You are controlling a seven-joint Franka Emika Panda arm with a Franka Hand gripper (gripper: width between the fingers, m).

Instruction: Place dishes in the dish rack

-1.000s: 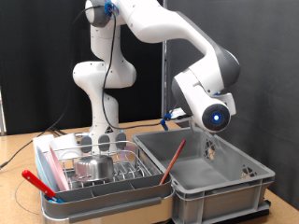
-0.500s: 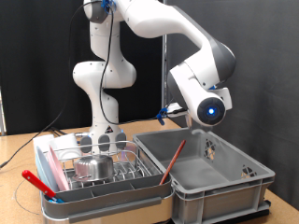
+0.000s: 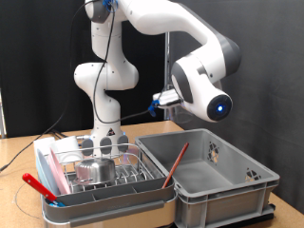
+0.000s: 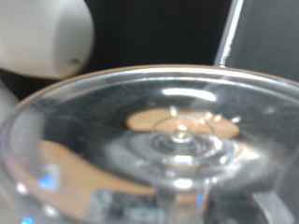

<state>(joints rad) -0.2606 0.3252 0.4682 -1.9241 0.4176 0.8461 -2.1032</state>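
Black curtain behind, wooden surface (image 3: 19, 152) lower left. My gripper sits upper right, hidden by the arm; clear round glass (image 4: 168, 140) fills wrist view. Fingers' state: can't tell. Silver wire dish rack (image 3: 95, 176) holds pink plate (image 3: 52, 173), steel cup (image 3: 95, 169).

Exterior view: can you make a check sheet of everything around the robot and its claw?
Surface: wooden table.
Job's things: dish rack holds pink plate and steel cup; red stick leans in the rack's grey utensil holder; clear glass fills the wrist view.
Clutter: red utensil at the rack's front.
Claw: raised above the bin; fingers too small to judge.
Cables: one on the table.
Surroundings: black curtain.
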